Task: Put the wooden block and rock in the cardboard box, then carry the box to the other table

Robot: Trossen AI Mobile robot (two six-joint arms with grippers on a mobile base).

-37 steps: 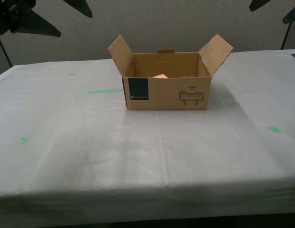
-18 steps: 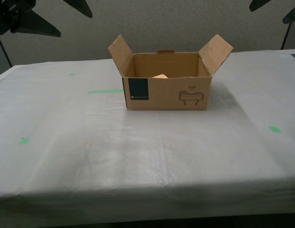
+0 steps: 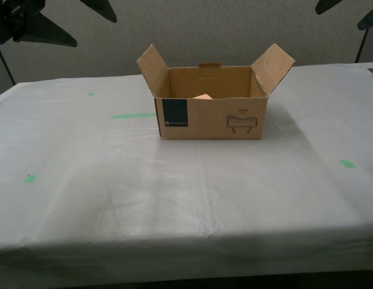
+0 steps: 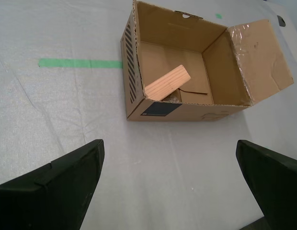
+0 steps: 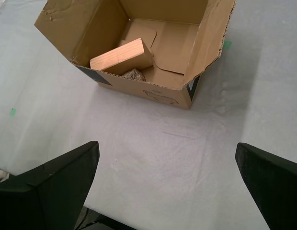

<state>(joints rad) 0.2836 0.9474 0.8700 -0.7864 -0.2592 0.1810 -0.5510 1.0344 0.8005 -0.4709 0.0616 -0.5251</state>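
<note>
- Sitting on the white-draped tabletop [image 3: 84, 198] with green tape marks, the cardboard box [image 3: 210, 118] has its side flaps splayed open.
- Inside, the wooden block [image 5: 121, 56] leans tilted against the front wall, and the rock [image 5: 133, 74] lies just beneath it.
- Both my first gripper [image 5: 167, 187] and my second gripper [image 4: 170, 184] hang above the cloth with jaws wide apart, holding nothing.
- I judge the box light but flexible; its stiffer side walls below the flaps offer the best hold.
</note>
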